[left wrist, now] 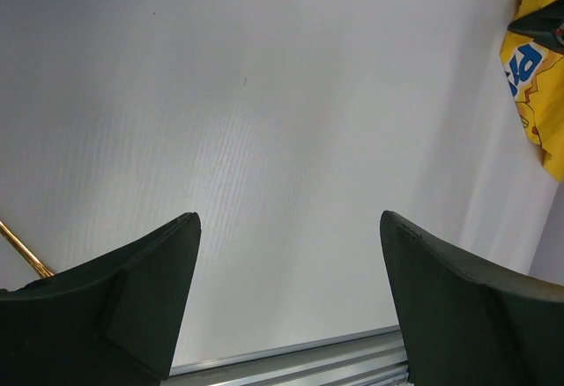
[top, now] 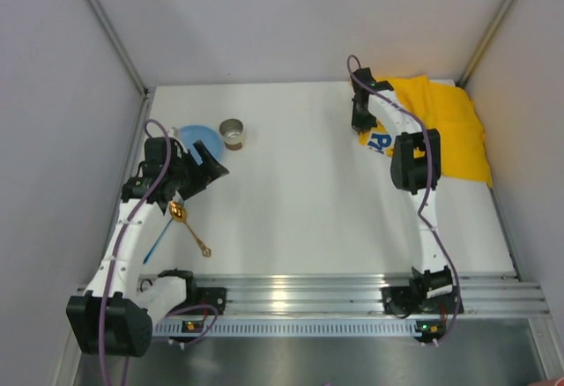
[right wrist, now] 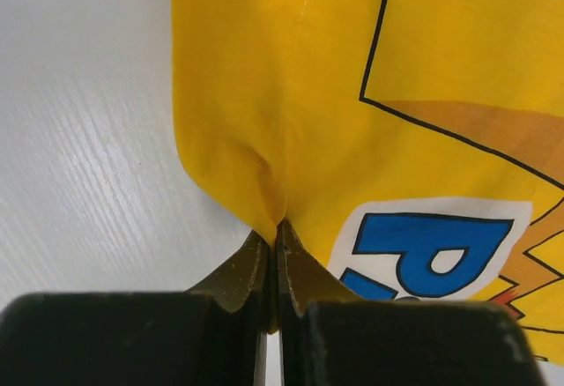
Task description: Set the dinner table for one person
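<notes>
The dinner table [top: 308, 210] is a large white tabletop. A yellow cloth mat [top: 449, 130] with a blue-and-black print lies crumpled at the back right. My right gripper [top: 359, 126] is shut on the mat's left edge; in the right wrist view the jaws [right wrist: 278, 227] pinch a fold of the yellow cloth [right wrist: 291, 77]. A blue plate [top: 189, 135], a metal cup [top: 232, 132], a gold spoon [top: 189, 226] and a blue-handled utensil [top: 159, 243] sit at the left. My left gripper [top: 211, 170] is open and empty, just in front of the plate.
In the left wrist view my open gripper [left wrist: 289, 218] is above bare table, with the spoon's handle [left wrist: 22, 249] at the left and the mat [left wrist: 538, 77] at the far right. An aluminium rail [top: 352, 293] runs along the near edge. Grey walls enclose the table.
</notes>
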Robot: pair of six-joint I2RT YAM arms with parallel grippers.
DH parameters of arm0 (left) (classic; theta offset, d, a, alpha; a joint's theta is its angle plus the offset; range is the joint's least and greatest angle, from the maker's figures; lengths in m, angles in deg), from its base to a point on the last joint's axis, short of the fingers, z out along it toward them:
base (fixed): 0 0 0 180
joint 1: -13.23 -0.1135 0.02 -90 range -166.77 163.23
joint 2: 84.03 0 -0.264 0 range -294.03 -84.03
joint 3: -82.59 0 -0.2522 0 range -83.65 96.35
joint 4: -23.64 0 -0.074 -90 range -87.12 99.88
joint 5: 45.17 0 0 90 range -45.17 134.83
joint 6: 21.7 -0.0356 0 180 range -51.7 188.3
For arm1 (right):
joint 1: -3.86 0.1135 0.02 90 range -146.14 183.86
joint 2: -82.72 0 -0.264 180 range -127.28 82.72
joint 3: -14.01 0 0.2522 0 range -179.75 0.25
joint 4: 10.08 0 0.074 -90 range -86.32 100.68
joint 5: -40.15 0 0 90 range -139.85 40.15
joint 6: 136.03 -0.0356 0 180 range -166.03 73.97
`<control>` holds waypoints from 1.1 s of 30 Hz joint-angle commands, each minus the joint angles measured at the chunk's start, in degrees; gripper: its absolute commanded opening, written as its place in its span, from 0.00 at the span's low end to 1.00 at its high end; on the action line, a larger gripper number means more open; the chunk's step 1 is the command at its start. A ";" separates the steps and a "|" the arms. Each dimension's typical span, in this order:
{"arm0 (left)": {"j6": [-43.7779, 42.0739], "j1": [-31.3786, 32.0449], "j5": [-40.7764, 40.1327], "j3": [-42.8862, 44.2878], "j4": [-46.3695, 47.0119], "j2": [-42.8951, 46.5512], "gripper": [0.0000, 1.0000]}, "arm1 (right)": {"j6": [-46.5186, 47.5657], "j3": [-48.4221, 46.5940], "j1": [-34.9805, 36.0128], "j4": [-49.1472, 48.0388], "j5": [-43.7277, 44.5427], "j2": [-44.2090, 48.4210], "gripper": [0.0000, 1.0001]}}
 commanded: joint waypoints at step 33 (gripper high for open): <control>1.67 16.19 -4.43 1.94 0.63 3.09 0.86 | -11.53 64.20 23.98 -3.59 -7.31 66.60 1.00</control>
